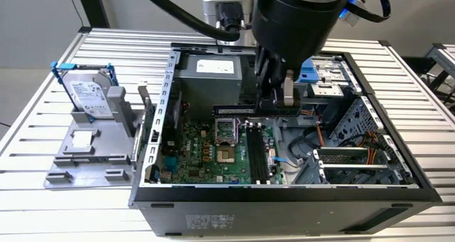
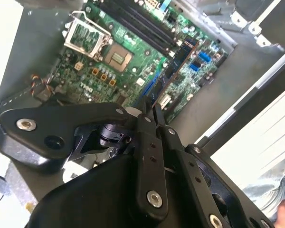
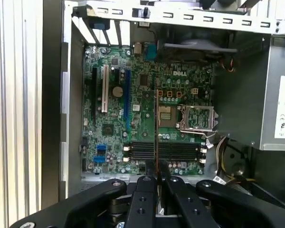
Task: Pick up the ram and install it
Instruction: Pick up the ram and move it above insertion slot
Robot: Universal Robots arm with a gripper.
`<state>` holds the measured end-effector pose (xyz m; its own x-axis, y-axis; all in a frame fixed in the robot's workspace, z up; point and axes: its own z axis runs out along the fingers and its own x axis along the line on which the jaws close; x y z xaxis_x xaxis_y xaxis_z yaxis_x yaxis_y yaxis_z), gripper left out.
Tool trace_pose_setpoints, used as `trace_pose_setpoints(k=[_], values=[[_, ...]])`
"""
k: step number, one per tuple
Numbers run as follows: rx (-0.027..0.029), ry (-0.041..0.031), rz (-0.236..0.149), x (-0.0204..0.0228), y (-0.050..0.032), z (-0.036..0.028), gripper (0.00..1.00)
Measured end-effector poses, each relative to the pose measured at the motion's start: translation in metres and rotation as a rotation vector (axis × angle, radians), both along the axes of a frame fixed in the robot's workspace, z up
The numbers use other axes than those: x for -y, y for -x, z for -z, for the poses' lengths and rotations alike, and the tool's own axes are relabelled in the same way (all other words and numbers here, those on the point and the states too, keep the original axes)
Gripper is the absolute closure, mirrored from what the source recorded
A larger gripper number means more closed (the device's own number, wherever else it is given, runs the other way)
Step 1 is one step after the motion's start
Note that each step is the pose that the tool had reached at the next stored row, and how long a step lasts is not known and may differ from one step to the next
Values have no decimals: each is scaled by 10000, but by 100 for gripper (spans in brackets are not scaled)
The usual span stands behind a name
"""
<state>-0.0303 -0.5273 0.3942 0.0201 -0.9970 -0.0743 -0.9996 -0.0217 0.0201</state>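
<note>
My gripper (image 1: pixel 275 104) is shut on the ram (image 1: pixel 238 111), a thin dark-green stick held level inside the open computer case (image 1: pixel 284 199). It hangs above the motherboard (image 1: pixel 202 159), over the far end of the black memory slots (image 1: pixel 257 154). In the first wrist view the ram (image 3: pixel 156 133) shows edge-on as a thin line, running out from the closed fingertips (image 3: pixel 152 180) across the slots (image 3: pixel 180 150). In the second wrist view the ram (image 2: pixel 175 64) sticks out from between the fingers (image 2: pixel 145 114) toward the slots (image 2: pixel 142 26).
A grey power supply (image 1: pixel 213 82) sits behind the gripper, and a metal drive cage (image 1: pixel 355 146) with cables is at the exterior view's right. Outside the case, a grey fixture (image 1: pixel 96 159) holds a blue-framed hard drive (image 1: pixel 89 93) and a small silver chip (image 1: pixel 83 139).
</note>
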Motion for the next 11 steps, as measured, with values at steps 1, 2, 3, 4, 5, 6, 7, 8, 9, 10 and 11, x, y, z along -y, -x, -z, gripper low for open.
trace_pose_setpoints(k=[1, 2, 3, 4, 5, 6, 7, 8, 9, 10, 11], values=[[0, 0, 9, -3, -32, 0, 100], [0, 0, 22, -7, -63, 0, 100], [0, 0, 37, -12, -94, 1, 100], [-1, 0, 56, -17, -118, 1, 100], [0, 0, 84, -21, -138, 2, 100], [0, 0, 125, -23, -152, 2, 100], [0, -1, 179, -25, -162, 3, 100], [0, 0, 253, -25, -168, 3, 100], [0, 1, 341, -27, -172, 4, 100], [0, 1, 436, -28, -175, 4, 100], [0, 0, 533, -28, -177, 5, 100]])
